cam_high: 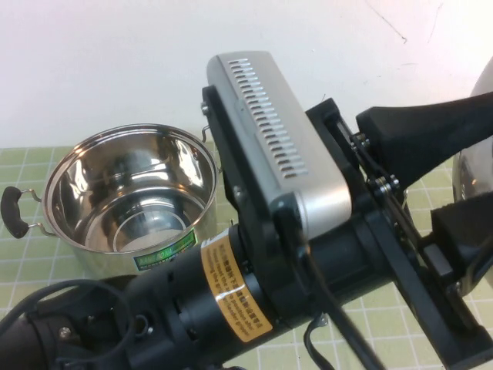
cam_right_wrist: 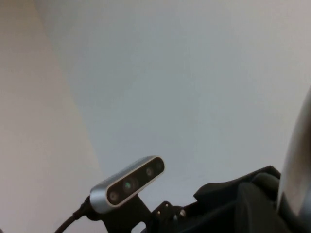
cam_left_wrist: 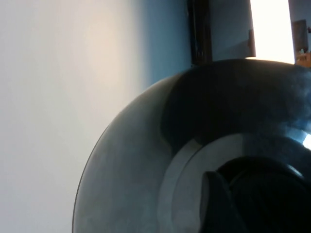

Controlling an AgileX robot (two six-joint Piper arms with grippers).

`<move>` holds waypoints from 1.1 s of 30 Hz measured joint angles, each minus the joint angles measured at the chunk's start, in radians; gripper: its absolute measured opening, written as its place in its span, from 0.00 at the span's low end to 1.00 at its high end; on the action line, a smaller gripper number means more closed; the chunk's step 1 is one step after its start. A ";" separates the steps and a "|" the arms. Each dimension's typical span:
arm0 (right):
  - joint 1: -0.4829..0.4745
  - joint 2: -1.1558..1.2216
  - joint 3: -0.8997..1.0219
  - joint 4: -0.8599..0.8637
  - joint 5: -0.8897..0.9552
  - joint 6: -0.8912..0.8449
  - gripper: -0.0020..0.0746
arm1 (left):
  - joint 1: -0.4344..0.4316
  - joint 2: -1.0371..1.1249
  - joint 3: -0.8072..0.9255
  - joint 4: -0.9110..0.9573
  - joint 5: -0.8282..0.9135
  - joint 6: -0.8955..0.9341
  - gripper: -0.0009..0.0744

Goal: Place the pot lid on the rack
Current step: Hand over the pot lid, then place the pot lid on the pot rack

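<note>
The pot lid [cam_high: 471, 173] shows as a shiny steel sliver at the right edge of the high view, held up in the air. In the left wrist view its dome [cam_left_wrist: 136, 160] fills the lower right of the frame, with the black knob [cam_left_wrist: 262, 194] at its centre. My left gripper [cam_high: 462, 181] is shut on that knob, one finger [cam_left_wrist: 218, 204] lying against it. The lid's rim also shows in the right wrist view [cam_right_wrist: 296, 165]. The rack is hidden behind my raised left arm. My right gripper [cam_right_wrist: 257, 213] is only a dark blur low in its wrist view.
The open steel pot [cam_high: 127, 200] with a black handle [cam_high: 11, 208] stands at the left on the green tiled mat [cam_high: 23, 162]. Thin silver wire [cam_high: 205, 127] pokes out beside it; what it belongs to is unclear. My left arm's wrist camera [cam_high: 277, 116] blocks the middle.
</note>
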 joint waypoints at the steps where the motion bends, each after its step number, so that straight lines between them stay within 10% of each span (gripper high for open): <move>1: 0.000 0.006 0.001 0.000 0.000 -0.012 0.16 | 0.000 0.000 0.000 -0.004 0.008 -0.003 0.46; 5: 0.000 0.009 0.001 0.000 0.000 -0.065 0.16 | 0.000 0.000 0.000 -0.013 0.029 -0.015 0.49; 12: 0.000 0.016 0.001 -0.003 -0.080 -0.141 0.16 | -0.002 0.000 0.000 -0.080 0.076 -0.022 0.88; 24: 0.000 0.106 0.001 -0.003 -0.139 -0.290 0.16 | 0.041 -0.060 0.000 -0.255 0.310 0.160 0.92; 28: 0.000 0.193 0.001 -0.003 -0.132 -0.328 0.16 | 0.041 -0.112 0.000 -0.307 0.403 0.250 0.75; 33: 0.000 0.337 0.001 -0.003 -0.056 -0.355 0.16 | 0.041 -0.179 0.000 -0.363 0.622 0.310 0.21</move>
